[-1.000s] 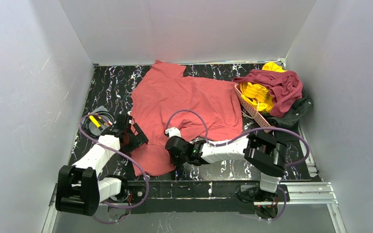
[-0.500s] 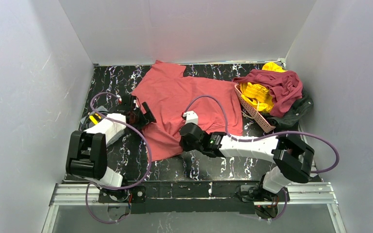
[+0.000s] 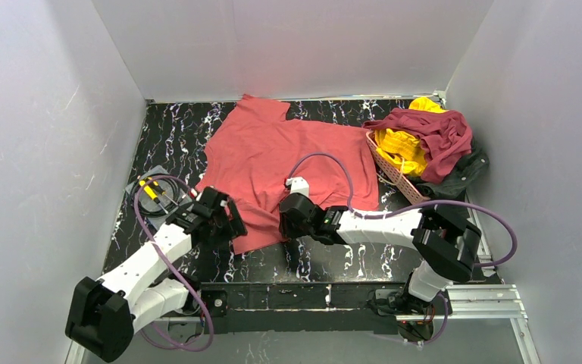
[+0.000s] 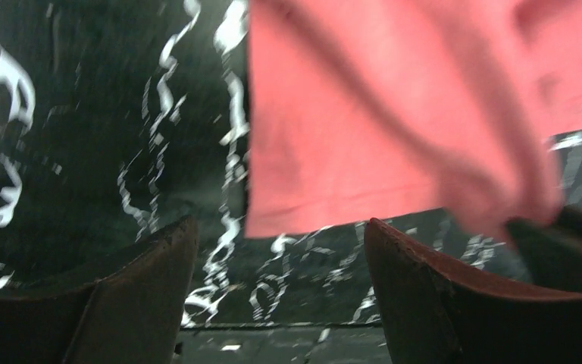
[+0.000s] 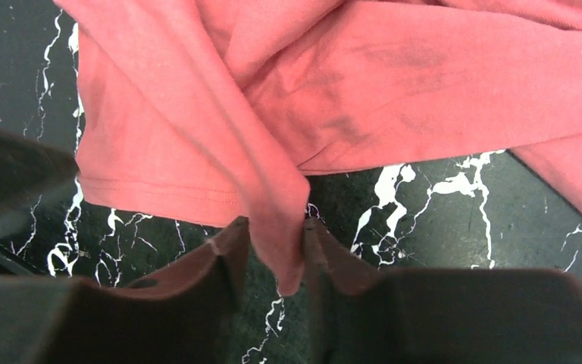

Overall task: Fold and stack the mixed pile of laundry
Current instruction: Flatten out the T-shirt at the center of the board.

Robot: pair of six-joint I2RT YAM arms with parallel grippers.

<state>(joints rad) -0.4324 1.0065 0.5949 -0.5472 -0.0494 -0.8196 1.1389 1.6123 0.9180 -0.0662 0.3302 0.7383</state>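
Shirt [image 3: 288, 152], salmon-red, creased, mostly flat

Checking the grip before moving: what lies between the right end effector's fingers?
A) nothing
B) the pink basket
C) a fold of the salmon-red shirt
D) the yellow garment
C: the right wrist view shows a fold of the salmon-red shirt between the fingers of the right end effector.

1. A table [image 3: 167, 144], black with wiggly white lines, lies under everything.
2. A small pink basket [image 3: 394, 176] with little holes in its wall sits on the right of the table, upright.
3. A small yellow and black thing [image 3: 150, 189] lies at the table's left edge.
4. Plain white walls [image 3: 295, 45] stand on three sides.
5. A silver metal rail [image 3: 485, 297] runs along the near edge.
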